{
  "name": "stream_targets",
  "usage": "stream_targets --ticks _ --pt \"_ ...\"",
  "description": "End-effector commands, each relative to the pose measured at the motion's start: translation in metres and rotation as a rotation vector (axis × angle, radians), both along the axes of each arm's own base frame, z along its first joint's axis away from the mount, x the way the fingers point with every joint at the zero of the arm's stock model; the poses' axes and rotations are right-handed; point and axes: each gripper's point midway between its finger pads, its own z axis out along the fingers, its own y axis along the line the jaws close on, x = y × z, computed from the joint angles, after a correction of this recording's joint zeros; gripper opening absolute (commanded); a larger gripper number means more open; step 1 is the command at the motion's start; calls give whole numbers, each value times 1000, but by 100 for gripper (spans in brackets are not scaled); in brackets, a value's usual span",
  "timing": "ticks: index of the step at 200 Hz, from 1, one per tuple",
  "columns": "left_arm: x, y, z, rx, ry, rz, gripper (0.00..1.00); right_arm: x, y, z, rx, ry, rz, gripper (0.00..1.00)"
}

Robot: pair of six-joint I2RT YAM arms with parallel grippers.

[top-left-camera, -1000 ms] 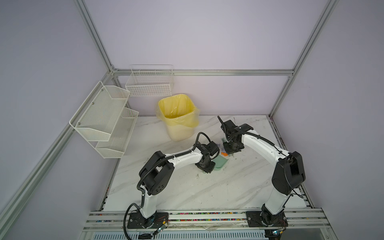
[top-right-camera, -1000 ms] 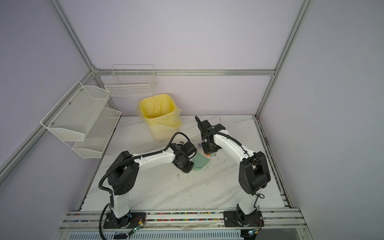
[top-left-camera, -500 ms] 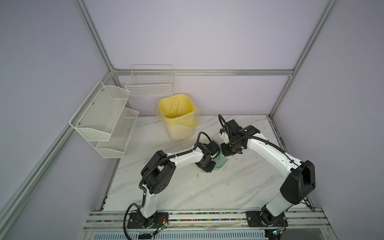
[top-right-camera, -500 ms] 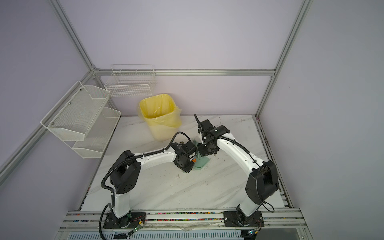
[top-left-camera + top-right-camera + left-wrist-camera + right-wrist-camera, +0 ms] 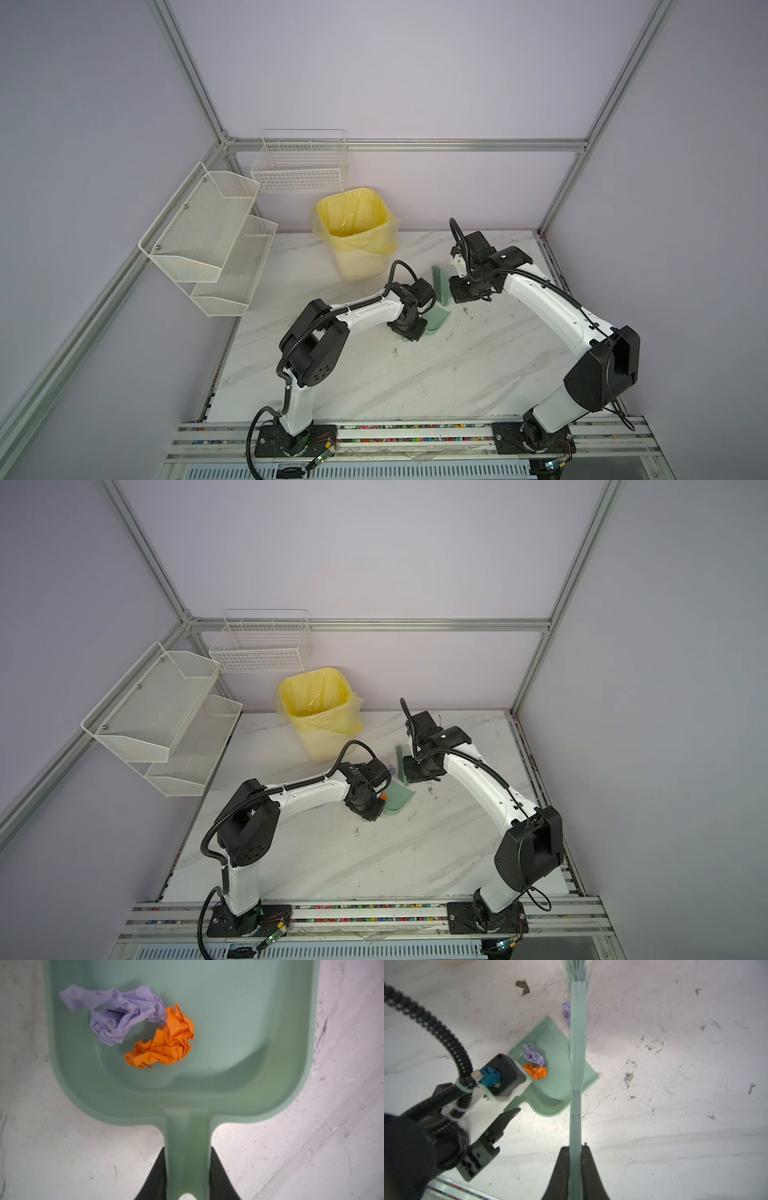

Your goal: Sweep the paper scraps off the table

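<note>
Both top views: high over the front edge, looking down across the whole worktop (image 5: 457, 374). Wrist views: close above it, facing down; both share the dustpan (image 5: 228, 1043).

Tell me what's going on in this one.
The left gripper is closed on the handle of a mint-green dustpan that sits low on the table, and the right gripper is closed on a matching brush. A purple scrap and an orange scrap already lie in the pan. A second purple scrap is on the marble beside the bristles, just outside the pan's mouth. A yellow-lined bin stands behind them.
</note>
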Motion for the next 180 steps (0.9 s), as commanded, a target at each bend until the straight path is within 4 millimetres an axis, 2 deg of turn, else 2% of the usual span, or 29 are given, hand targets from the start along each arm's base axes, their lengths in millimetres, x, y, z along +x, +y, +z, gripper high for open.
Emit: stream_targets --ticks 1,28,52,104,140,180 --pt "-3 14 6 17 -10 33 16 33 -1 27 80 -130 -36 0" --pt "1 16 9 18 -23 43 16 56 3 16 59 -134 -41 0" --pt "5 20 11 18 -29 55 16 82 -11 4 -50 -141 -98 0" --pt "7 29 9 14 -12 69 16 113 1 -2 -45 -165 -89 0" --pt "11 34 8 17 -15 64 16 123 8 -19 -50 -136 -78 0" --pt "16 35 10 13 -18 61 15 114 9 -45 -75 -70 -61 0"
